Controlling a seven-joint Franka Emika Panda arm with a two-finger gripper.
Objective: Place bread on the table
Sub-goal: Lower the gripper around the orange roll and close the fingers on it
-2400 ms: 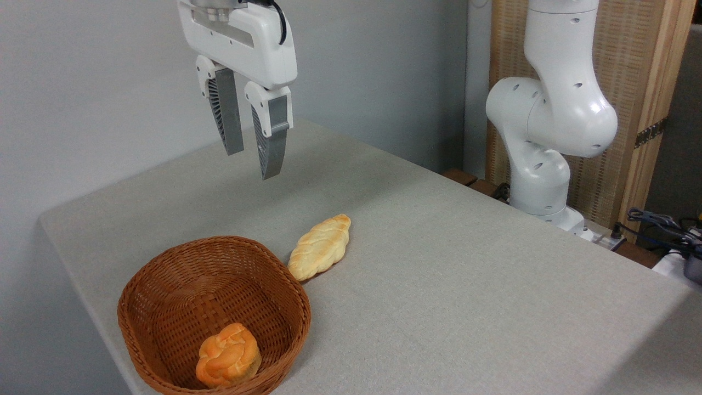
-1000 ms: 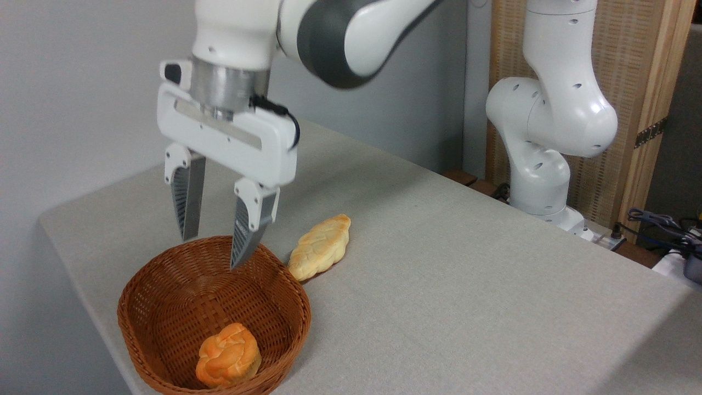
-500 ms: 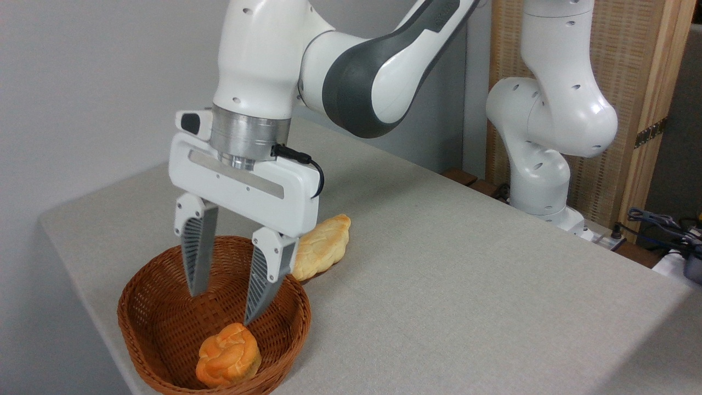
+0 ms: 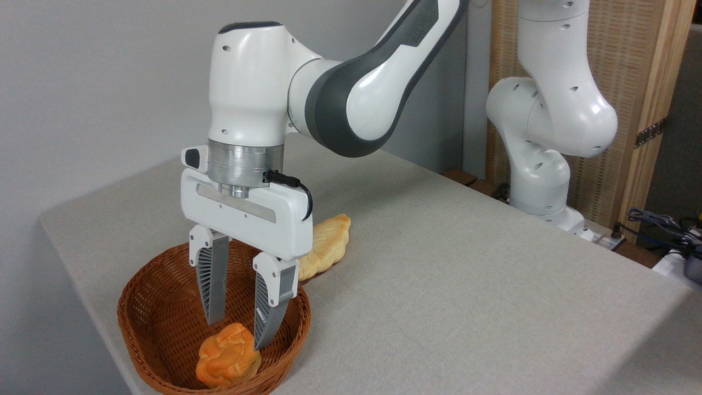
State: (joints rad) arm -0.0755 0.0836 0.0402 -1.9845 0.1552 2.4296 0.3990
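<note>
The small round, deep orange-golden knotted bun [image 4: 227,363] lies inside the brown woven wicker basket [image 4: 143,321] at the lower left of the frame, against the basket's near wall, its glossy twisted top facing up. The basket stands on the large flat counter covered in light grey-beige cloth [image 4: 466,285], close to the counter's near left edge.

The white two-finger tool [image 4: 239,334] hangs pointing down into the basket at a tilt, its grey ribbed fingers [image 4: 213,285] spread apart with a clear gap between them. The tips are below the basket's rim. The left finger's tip is just above the bun's upper left; the right finger's tip is at the bun's upper right edge, and from this angle it cannot be told whether it touches the bun. Nothing is held between the fingers.

The longer pale-yellow braided loaf [image 4: 328,248] lies on the counter cloth just behind and to the right of the basket, near the centre of the frame; its lower left end is hidden behind the tool's white body.

The white and dark grey robot arm [image 4: 351,99] reaches in from the upper right of the frame, and its white base column [image 4: 548,137] stands at the counter's far right edge, in front of a wood-framed woven panel [image 4: 630,71]. Dark cables [image 4: 658,225] lie at the right edge of the frame.
</note>
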